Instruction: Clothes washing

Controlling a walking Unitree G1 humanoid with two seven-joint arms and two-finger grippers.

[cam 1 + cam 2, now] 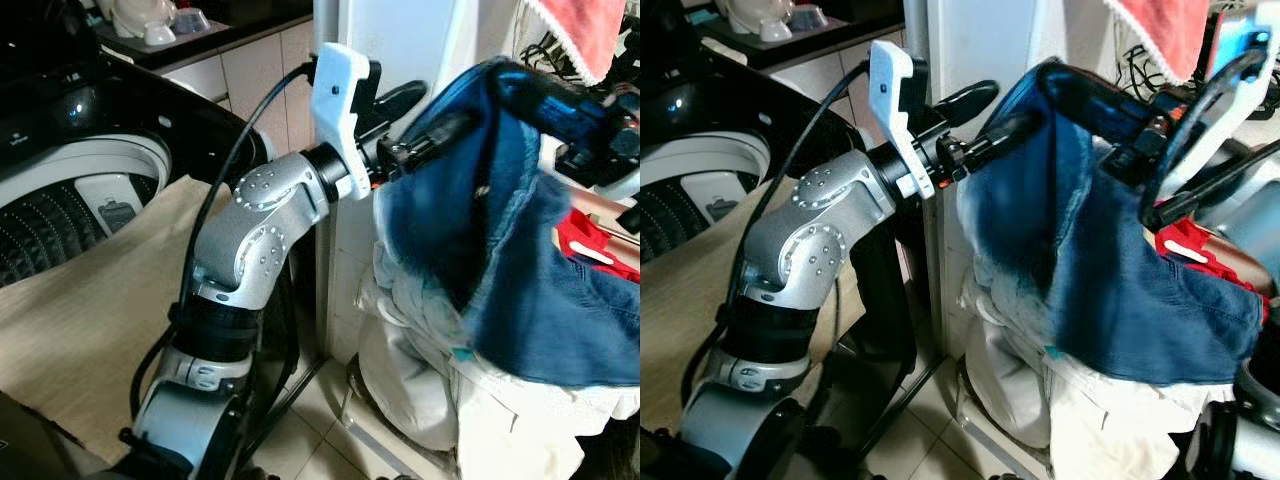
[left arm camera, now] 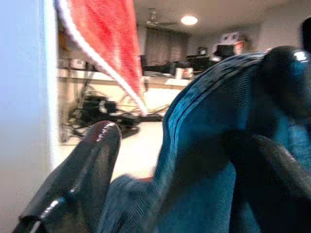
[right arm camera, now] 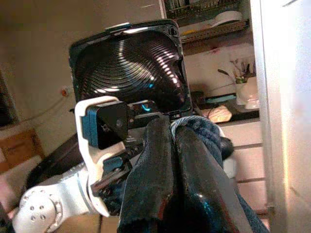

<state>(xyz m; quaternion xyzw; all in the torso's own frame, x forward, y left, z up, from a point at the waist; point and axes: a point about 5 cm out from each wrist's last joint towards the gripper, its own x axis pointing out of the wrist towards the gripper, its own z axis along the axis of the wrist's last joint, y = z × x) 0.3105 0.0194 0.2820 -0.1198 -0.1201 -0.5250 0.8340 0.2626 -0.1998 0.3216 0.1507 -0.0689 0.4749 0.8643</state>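
Off the right rim of the black top-loading washing machine (image 1: 70, 130), lid up, ribbed drum exposed, a beige woven cloth (image 1: 110, 300) draped over its front edge. Right of it, past a white upright panel (image 1: 400, 40), a heap of white laundry (image 1: 440, 380) on a metal-framed stand.

Above that heap hangs the task's piece: a blue denim garment (image 1: 530, 260), held up by my right gripper alone, clear of the heap, well apart from the drum.

My left gripper (image 1: 415, 125) has one finger out over the denim's upper edge and one beneath, parted with a fold between them. My right gripper (image 3: 182, 160) is pinched tight on a bunched hem, fingers close together.

Handling, my judgement: denim is heavy for its size, limp but thick, not slippery, not fragile. It hangs deep from the one hold and will swing. Best purchase is on doubled seams or the waistband, where the cloth is thickest; a single layer could creep out under the weight. A red towel (image 1: 580, 30) hangs above, near enough to snag.
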